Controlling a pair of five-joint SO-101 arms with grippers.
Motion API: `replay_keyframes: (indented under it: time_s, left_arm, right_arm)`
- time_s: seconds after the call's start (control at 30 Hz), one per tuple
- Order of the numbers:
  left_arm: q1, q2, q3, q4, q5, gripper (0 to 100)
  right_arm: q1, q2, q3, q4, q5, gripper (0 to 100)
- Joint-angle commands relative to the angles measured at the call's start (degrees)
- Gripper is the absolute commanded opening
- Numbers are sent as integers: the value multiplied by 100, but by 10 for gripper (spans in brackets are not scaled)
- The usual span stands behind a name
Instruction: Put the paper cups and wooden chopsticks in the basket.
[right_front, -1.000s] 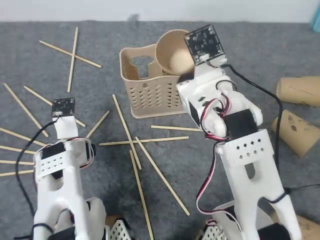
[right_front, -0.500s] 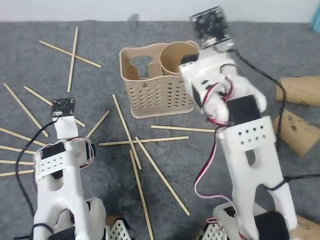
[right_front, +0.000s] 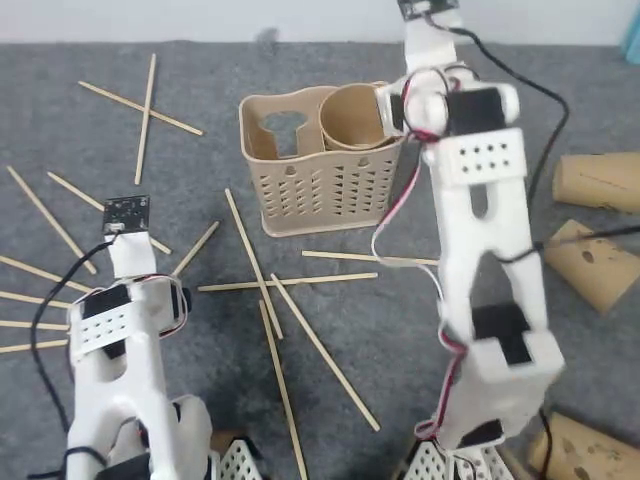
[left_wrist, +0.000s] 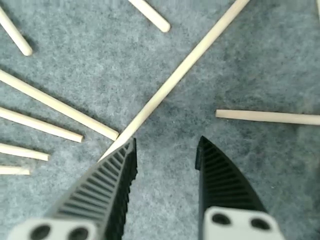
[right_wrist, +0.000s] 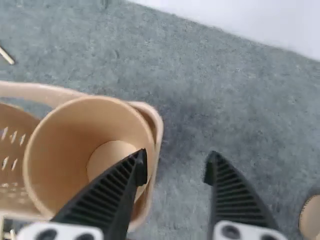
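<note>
While one paper cup (right_front: 355, 115) stands in the basket (right_front: 320, 190) below your open, empty right claw (right_wrist: 177, 157), you have other cups (right_front: 598, 182) and all the chopsticks (right_front: 288, 283) left on the worktop, some beneath your open left claw (left_wrist: 166, 145).

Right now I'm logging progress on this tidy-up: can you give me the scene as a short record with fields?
basket: upright on the mat, two compartments
cup: upright in the basket's compartment on the right arm's side
loose cups: three, on their sides on the mat
chopsticks: many scattered on the mat, none visible in the basket
right gripper: open, empty, above the cup's rim and the basket's edge
left gripper: open, empty, low over chopsticks
</note>
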Motion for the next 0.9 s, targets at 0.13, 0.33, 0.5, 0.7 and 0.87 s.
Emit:
replay_keyframes:
  time_s: [0.13,0.33,0.5,0.7,0.87]
  left_arm:
    - [35,-176,-31,-158,-53,184]
    - [44,-176,-22,-255,-44,184]
    - [44,-176,-22,-255,-44,184]
    - [44,-176,-22,-255,-44,184]
    - [44,-176,-22,-255,-44,184]
  right_arm:
    - [40,1253,-1987,699,-123,257]
    - [31,1982,-2259,866,-97,215]
    - [57,2167,-2268,1209,-132,0]
    - [207,2158,-2277,1877,-88,8]
    - [295,2018,-2338,2264,53,6]
